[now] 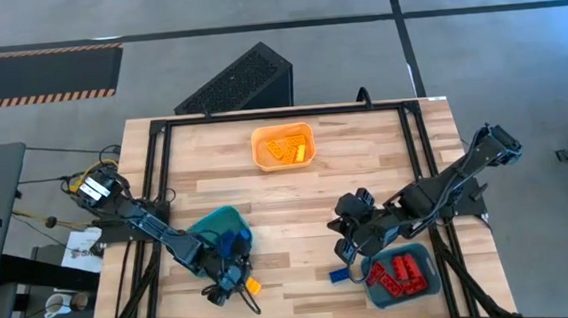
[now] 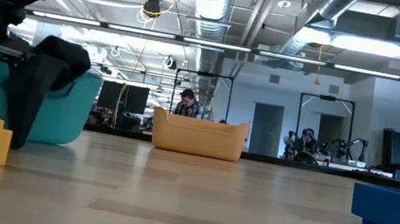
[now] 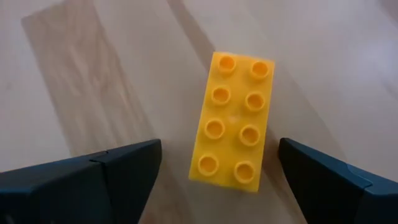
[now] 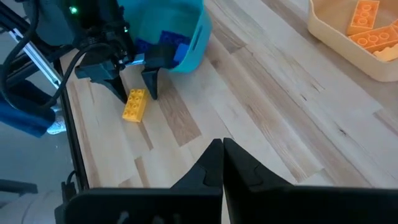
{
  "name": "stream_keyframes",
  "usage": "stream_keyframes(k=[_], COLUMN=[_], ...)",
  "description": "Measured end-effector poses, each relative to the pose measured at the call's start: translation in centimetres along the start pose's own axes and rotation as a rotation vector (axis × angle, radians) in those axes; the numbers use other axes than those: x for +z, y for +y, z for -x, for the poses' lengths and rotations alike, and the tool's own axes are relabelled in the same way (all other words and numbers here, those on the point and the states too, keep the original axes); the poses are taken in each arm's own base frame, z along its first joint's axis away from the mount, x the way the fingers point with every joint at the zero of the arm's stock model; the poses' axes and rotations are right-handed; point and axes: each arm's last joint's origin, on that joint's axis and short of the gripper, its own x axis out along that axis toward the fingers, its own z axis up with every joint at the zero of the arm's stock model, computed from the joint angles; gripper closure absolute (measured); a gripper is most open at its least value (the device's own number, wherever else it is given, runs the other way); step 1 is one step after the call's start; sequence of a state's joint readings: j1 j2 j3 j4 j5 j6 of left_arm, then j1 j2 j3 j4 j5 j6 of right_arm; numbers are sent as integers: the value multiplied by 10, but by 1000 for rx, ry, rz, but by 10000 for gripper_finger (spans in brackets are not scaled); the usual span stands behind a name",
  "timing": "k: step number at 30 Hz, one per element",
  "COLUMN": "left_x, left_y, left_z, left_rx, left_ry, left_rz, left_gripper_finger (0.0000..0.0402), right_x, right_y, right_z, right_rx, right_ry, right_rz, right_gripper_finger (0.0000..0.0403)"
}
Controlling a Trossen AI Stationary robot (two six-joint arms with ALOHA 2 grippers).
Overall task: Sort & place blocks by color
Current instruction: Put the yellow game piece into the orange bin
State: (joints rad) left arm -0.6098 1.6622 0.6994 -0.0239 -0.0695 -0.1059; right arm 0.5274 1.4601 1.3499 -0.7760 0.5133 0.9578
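A yellow two-by-four brick (image 3: 233, 121) lies flat on the table, studs up, near the table's near-left part (image 1: 253, 284). My left gripper (image 3: 219, 149) is open above it, one finger on either side, touching nothing; the right wrist view shows the same (image 4: 134, 93). A teal bin (image 1: 214, 226) behind it holds blue bricks. A blue brick (image 1: 340, 273) lies beside a bin (image 1: 421, 260) of red bricks. My right gripper (image 4: 222, 155) is shut and hovers over the table near the blue brick (image 2: 398, 209).
An orange bin (image 1: 283, 146) with yellow bricks stands at the far middle of the table. The teal bin (image 2: 55, 109) sits right behind my left gripper. Bare wood stretches across the table's middle between the two arms. A person shows in the room beyond the table.
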Motion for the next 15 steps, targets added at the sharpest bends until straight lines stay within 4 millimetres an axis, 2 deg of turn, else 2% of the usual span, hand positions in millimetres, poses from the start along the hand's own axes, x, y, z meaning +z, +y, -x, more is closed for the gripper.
stream_keyframes(k=[8,15], left_x=[13,28], left_y=[-6,-18], left_z=[10,15], left_rx=[83,71], left_ry=[119,75], left_rz=[-94,-139], left_gripper_finger=[91,91], right_x=[0,0], right_y=[0,0], right_z=[0,0], right_rx=[9,7], right_ry=[11,12], right_rz=[-4,-2], right_gripper_finger=[387,387])
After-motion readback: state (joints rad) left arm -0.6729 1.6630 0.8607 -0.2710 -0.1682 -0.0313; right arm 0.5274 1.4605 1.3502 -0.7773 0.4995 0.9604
